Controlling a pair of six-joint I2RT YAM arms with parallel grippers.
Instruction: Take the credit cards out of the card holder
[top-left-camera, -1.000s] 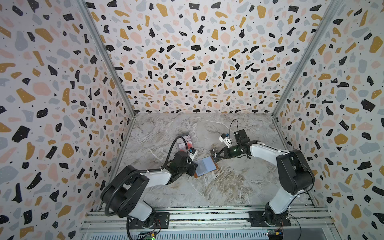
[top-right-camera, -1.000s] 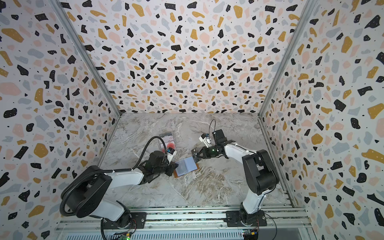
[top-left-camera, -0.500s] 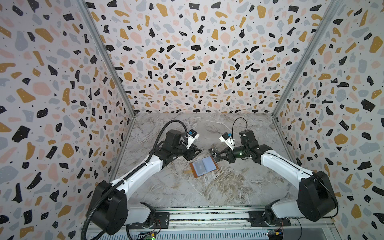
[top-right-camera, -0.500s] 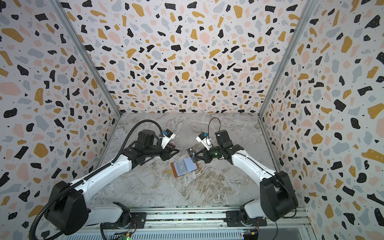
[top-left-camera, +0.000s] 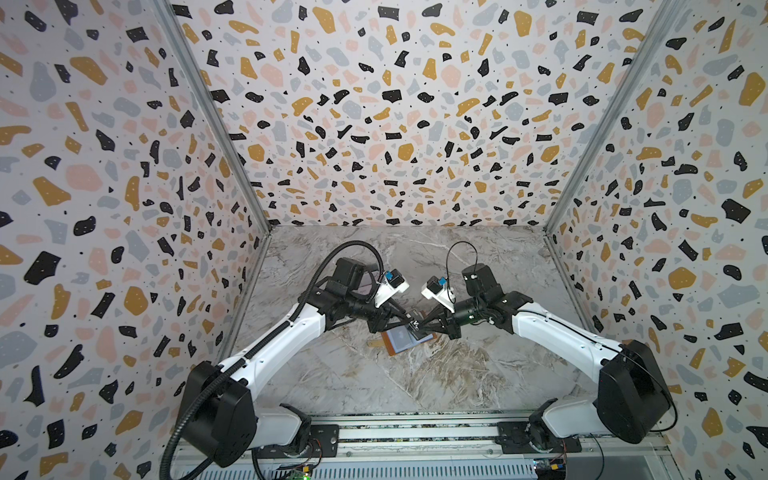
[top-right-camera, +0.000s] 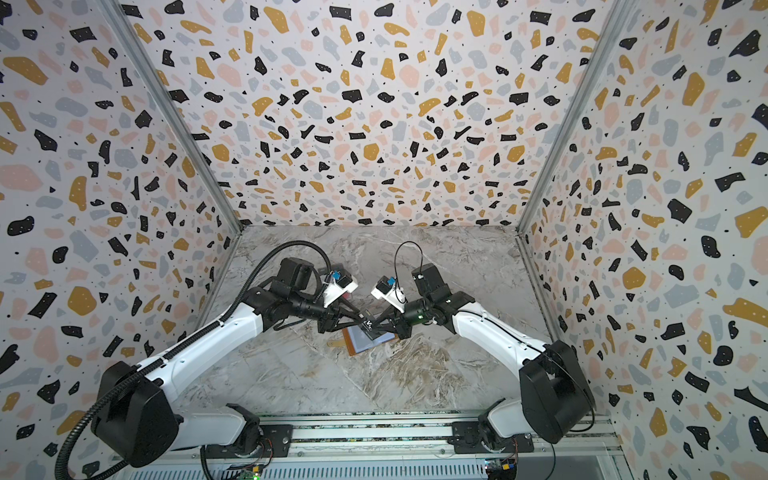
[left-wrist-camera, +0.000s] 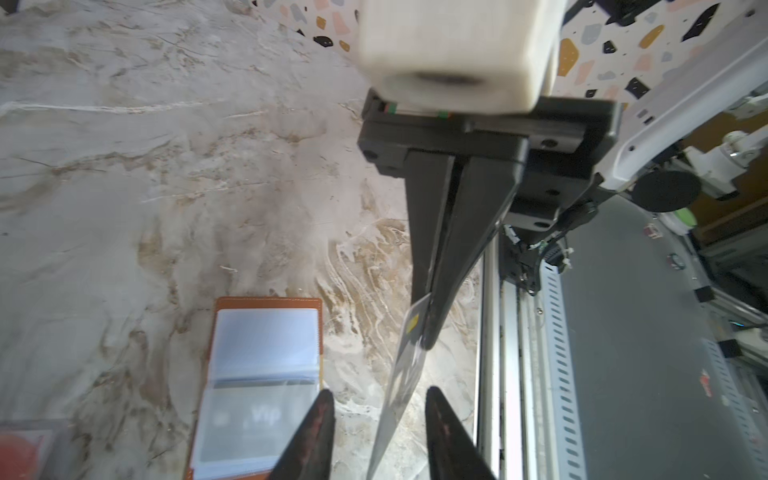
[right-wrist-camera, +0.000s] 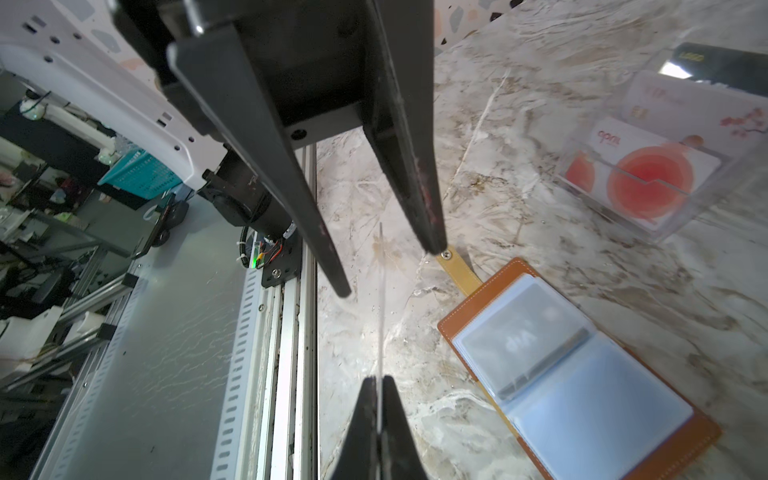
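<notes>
The tan card holder (top-left-camera: 394, 348) (top-right-camera: 354, 347) (left-wrist-camera: 266, 302) (right-wrist-camera: 449, 324) lies open on the marble, its strap (right-wrist-camera: 457, 266) stretched out. One dark "Vip" credit card (left-wrist-camera: 257, 419) (right-wrist-camera: 523, 336) sits in a clear sleeve. Above the holder, my right gripper (right-wrist-camera: 378, 380) (top-left-camera: 424, 328) (top-right-camera: 376, 328) is shut on the end of another dark credit card (left-wrist-camera: 401, 374) (right-wrist-camera: 381, 311) (top-left-camera: 415, 323) (top-right-camera: 368, 323), held on edge. My left gripper (left-wrist-camera: 380, 399) (right-wrist-camera: 388, 268) (top-left-camera: 409, 322) (top-right-camera: 360, 321) is open, one finger on each side of that card's free end, with a gap on both sides.
A clear plastic case (right-wrist-camera: 648, 178) (left-wrist-camera: 20, 449) holding white cards with red circles stands at the back left, beside the holder. The aluminium rail (top-left-camera: 415, 436) runs along the table's front edge. Patterned walls close in the left, back and right sides.
My left gripper has risen from beside the card holder to the card that the right gripper holds, and now straddles it. The right gripper has kept its grip.
</notes>
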